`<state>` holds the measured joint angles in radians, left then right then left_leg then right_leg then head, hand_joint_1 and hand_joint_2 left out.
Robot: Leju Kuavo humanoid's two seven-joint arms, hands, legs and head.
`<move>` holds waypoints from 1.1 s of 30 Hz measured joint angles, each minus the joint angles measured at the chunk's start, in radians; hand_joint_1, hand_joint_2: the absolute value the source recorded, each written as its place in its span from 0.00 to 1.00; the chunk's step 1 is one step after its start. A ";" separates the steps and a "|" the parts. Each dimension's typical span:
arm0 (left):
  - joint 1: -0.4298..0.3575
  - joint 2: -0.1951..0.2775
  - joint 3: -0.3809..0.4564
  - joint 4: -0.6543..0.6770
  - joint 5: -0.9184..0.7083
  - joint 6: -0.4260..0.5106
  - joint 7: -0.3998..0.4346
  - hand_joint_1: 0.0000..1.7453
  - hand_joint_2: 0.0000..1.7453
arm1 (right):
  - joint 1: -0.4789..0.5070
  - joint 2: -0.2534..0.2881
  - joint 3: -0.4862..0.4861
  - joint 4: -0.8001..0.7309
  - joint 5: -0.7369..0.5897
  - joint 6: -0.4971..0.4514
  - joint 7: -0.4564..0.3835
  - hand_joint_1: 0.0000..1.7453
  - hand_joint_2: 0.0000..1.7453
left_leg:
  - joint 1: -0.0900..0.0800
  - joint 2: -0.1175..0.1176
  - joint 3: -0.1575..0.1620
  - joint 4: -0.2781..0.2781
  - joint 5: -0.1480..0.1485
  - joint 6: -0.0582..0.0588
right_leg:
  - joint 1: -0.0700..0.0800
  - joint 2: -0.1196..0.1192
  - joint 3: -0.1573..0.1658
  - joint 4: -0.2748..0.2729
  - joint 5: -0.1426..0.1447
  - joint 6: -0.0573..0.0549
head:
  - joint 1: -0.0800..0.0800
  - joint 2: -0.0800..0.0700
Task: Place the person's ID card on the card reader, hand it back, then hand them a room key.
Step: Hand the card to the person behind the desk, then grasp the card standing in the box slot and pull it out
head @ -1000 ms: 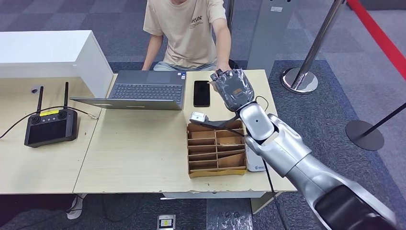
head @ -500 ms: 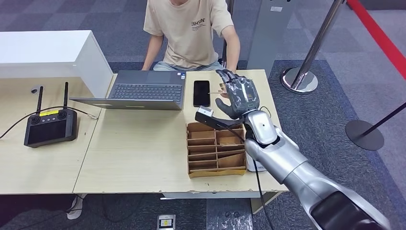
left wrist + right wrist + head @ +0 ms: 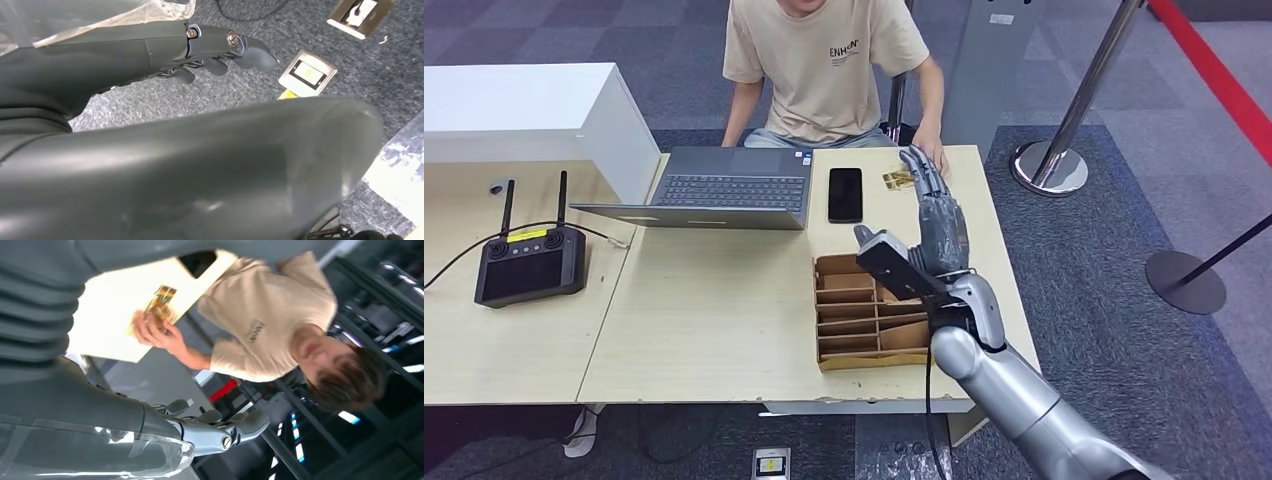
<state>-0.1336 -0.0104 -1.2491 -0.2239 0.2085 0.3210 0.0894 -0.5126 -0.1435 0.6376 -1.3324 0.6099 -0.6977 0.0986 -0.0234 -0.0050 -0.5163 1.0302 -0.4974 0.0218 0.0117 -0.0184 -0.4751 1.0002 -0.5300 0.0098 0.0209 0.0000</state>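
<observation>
- While the person's hand [image 3: 932,152] holds a gold card [image 3: 898,179] beyond the cardboard organiser [image 3: 874,312], the right hand [image 3: 937,215] hovers above it, fingers spread, empty.
- Left hand [image 3: 210,50] hangs over carpet, fingers loosely curled, holding nothing.

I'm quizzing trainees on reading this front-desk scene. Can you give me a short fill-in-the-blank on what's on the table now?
1. The black phone lies just to the right of the open ____.
2. The gold card is in the ____'s hand.
3. The right hand holds ____.
4. The brown cardboard organizer sits nearer the table's ____ edge.

Missing words: laptop; person; nothing; right
</observation>
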 joint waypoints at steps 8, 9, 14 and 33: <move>0.016 0.000 0.029 0.000 0.027 0.017 -0.016 0.00 0.00 | 0.159 -0.010 -0.088 -0.208 -0.015 -0.001 -0.070 0.00 1.00 | 0.000 0.000 0.000 0.000 0.000 0.000 | 0.000 0.000 0.000 0.000 0.000 0.000 | 0.000 0.000; 0.016 0.000 0.033 0.000 0.028 0.017 -0.016 0.00 0.00 | 0.172 -0.013 -0.097 -0.226 0.007 -0.001 -0.064 0.00 1.00 | 0.000 0.000 0.000 0.000 0.000 0.000 | 0.000 0.000 0.000 0.000 0.000 0.000 | 0.000 0.000; 0.017 0.001 0.042 0.000 0.029 0.017 -0.019 0.00 0.00 | 0.212 -0.029 -0.122 -0.283 0.110 0.000 -0.007 0.00 1.00 | 0.000 0.001 0.000 0.000 0.000 0.000 | 0.000 0.000 0.000 0.000 0.000 0.000 | 0.000 0.000; 0.014 0.002 0.065 0.000 0.035 0.018 -0.013 0.00 0.00 | 0.229 -0.116 -0.101 -0.274 0.353 0.082 0.178 0.00 1.00 | 0.000 0.000 0.000 0.000 0.000 0.000 | 0.000 0.000 0.000 0.000 0.000 0.000 | 0.000 0.000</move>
<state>-0.1192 -0.0084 -1.1845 -0.2239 0.2436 0.3386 0.0761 -0.2840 -0.2594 0.5363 -1.6059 0.9633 -0.6157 0.2763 -0.0235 -0.0046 -0.5163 1.0301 -0.4974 0.0218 0.0117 -0.0182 -0.4750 0.9999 -0.5299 0.0098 0.0209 0.0000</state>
